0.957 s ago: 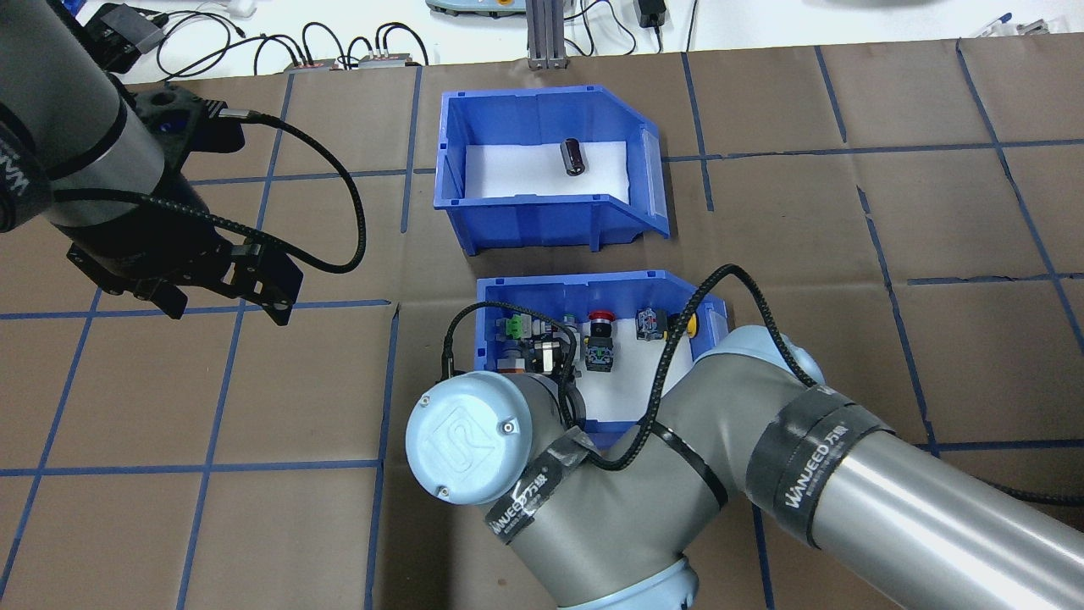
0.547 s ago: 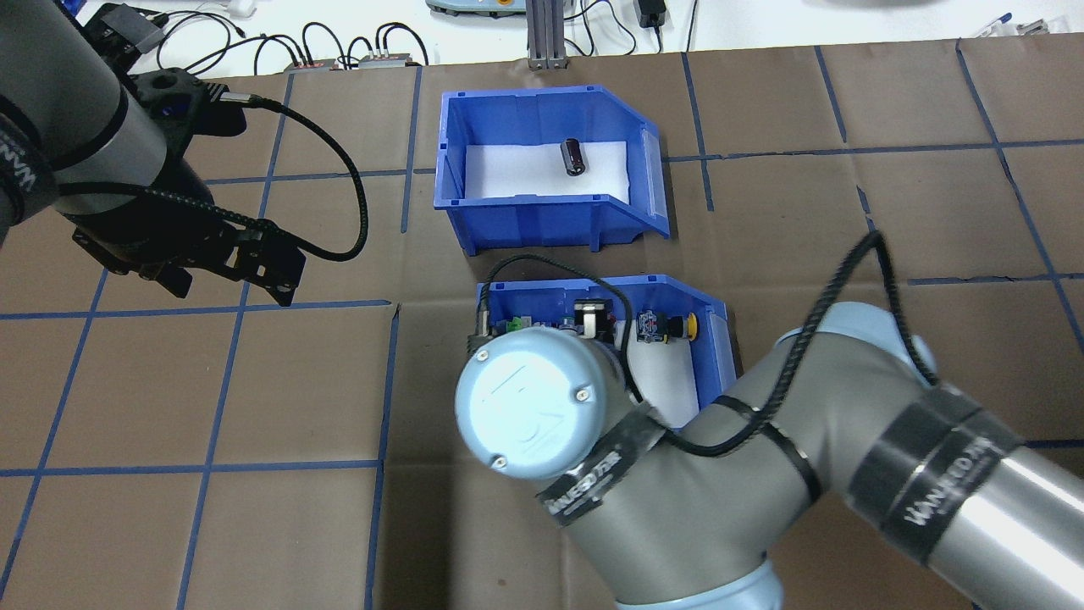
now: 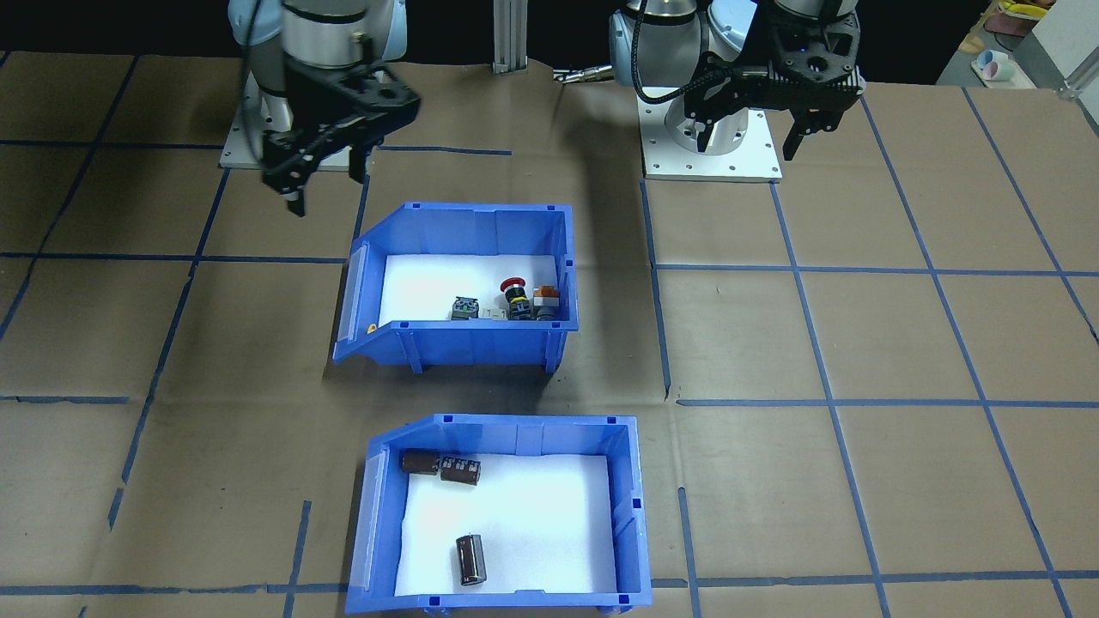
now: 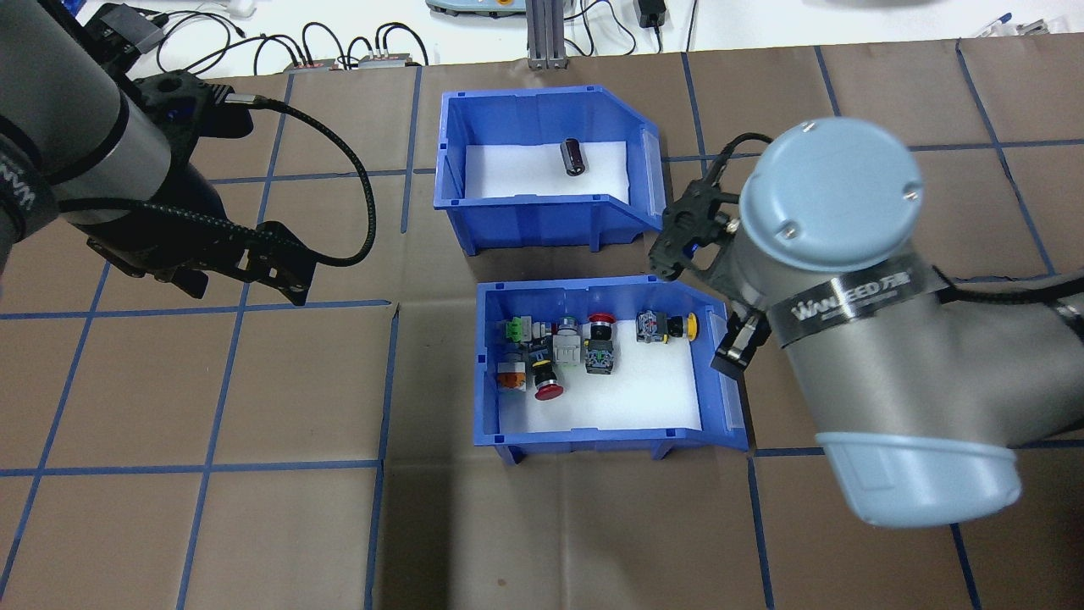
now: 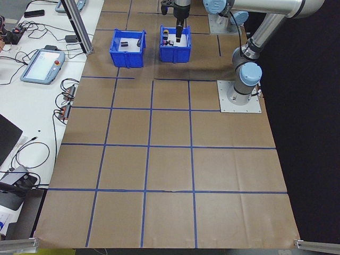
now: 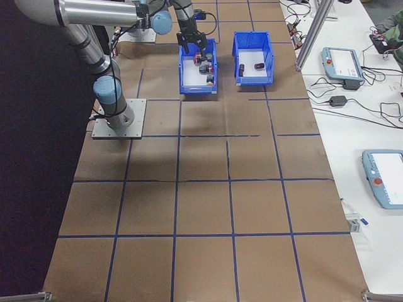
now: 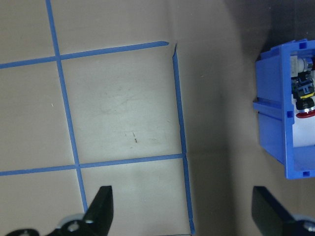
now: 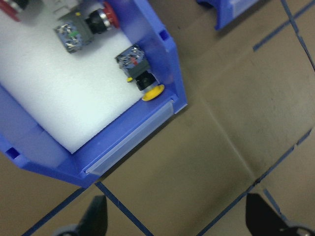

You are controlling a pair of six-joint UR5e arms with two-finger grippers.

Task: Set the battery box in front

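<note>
The battery box point(image 4: 542, 216) is a blue open-top bin with a white liner, on the far side of the table, away from the robot. One dark battery point(image 4: 572, 158) shows in it from overhead. The front-facing view shows the battery box point(image 3: 625, 506) with three batteries. My right gripper point(image 4: 701, 305) is open with nothing held, just off the sloped right end of the switch bin point(image 4: 593, 436). My left gripper point(image 4: 246, 286) hangs open above bare table, well left of both bins. Both wrist views show spread fingers with nothing between them.
The switch bin point(image 3: 468, 343), with several coloured push-buttons, stands between the robot and the battery box. Cables and small devices point(image 4: 356, 59) lie along the white bench past the far table edge. Brown paper with blue tape lines point(image 4: 203, 466) covers the table.
My right arm has swung rightward off the switch bin, so the gripper now hangs beside its sloped end and the switches show. The left gripper shifted slightly. Neither bin moved.
</note>
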